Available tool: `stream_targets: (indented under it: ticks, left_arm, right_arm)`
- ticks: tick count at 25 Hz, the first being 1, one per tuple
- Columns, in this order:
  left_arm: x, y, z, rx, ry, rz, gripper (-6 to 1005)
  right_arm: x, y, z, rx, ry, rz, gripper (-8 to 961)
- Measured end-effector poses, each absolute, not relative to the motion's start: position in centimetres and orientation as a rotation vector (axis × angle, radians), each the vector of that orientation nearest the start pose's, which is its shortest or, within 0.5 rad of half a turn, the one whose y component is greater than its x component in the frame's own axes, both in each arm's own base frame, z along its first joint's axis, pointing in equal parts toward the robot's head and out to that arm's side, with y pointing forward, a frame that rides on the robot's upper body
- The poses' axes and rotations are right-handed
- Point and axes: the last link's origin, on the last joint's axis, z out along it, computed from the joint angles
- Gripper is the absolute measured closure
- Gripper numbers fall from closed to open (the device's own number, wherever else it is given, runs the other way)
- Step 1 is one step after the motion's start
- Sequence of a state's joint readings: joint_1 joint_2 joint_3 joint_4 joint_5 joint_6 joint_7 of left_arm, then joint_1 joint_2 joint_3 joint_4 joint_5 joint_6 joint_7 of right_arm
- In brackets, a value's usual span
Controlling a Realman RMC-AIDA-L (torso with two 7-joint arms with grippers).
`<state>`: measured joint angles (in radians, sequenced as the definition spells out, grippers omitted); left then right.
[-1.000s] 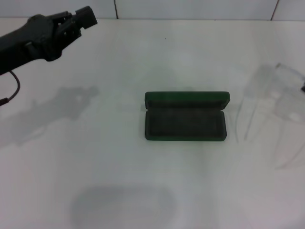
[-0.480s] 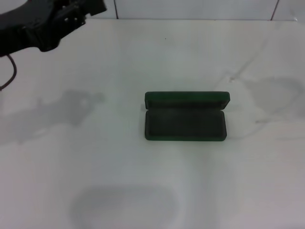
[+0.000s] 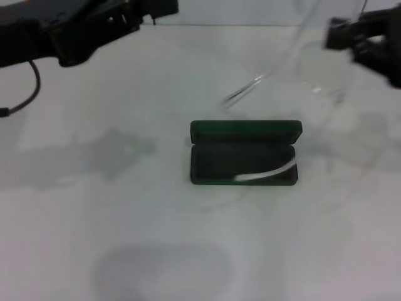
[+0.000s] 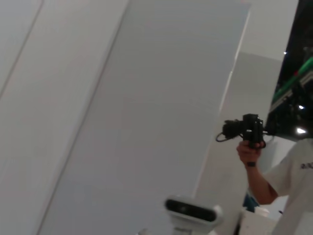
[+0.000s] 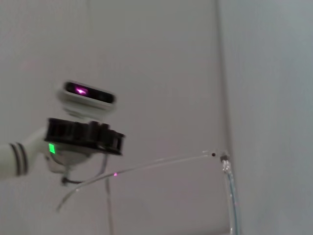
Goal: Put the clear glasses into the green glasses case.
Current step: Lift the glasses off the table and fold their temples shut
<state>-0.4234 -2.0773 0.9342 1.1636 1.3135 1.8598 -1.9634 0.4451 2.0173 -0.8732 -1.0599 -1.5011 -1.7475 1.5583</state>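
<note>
Two arms are raised over the tabletop (image 3: pixel 75 251). The right gripper (image 3: pixel 366 44) hangs high, up and off to one side of the case (image 3: pixel 243 153), with the glasses (image 3: pixel 294 69) dangling from it, so its jaws seem clenched on the frame, though the contact itself is blurred. One clear temple arm points down toward the case, and a pale curved streak lies across the open lining; I cannot tell if that is the other temple's tip already inside or only a reflection. Held this high, the glasses can likely swing over the raised lid without knocking it.

In the right wrist view a thin temple and hinge (image 5: pixel 222 159) show against the wall.

The left gripper (image 3: pixel 147 9) hovers far from the case, carrying nothing visible; whether its jaws are released I cannot tell. It seems to be moving in toward the glasses.
</note>
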Motion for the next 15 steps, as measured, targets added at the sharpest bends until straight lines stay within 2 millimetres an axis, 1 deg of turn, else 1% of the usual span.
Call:
stream_targets:
  ticks: [4,7,11,15]
  left_arm:
    - [-13.2,29.7,8.5,-2.867,-0.483,-1.465,947]
    - [-12.6,29.4,7.8,-2.918,-0.473,-1.465,947]
    - [-12.1,29.1,7.3,-2.960,-0.459,-1.468,946]
    - [-11.9,29.1,7.2,-2.966,-0.454,-1.474,946]
  right_arm:
    - [17.1,33.9,6.5,-2.723,0.178,1.180,869]
    - [16.3,34.5,5.1,-2.754,0.172,1.215,869]
    - [15.4,35.0,4.4,-2.778,0.150,1.225,869]
    - [14.9,35.2,4.2,-2.793,0.132,1.225,869]
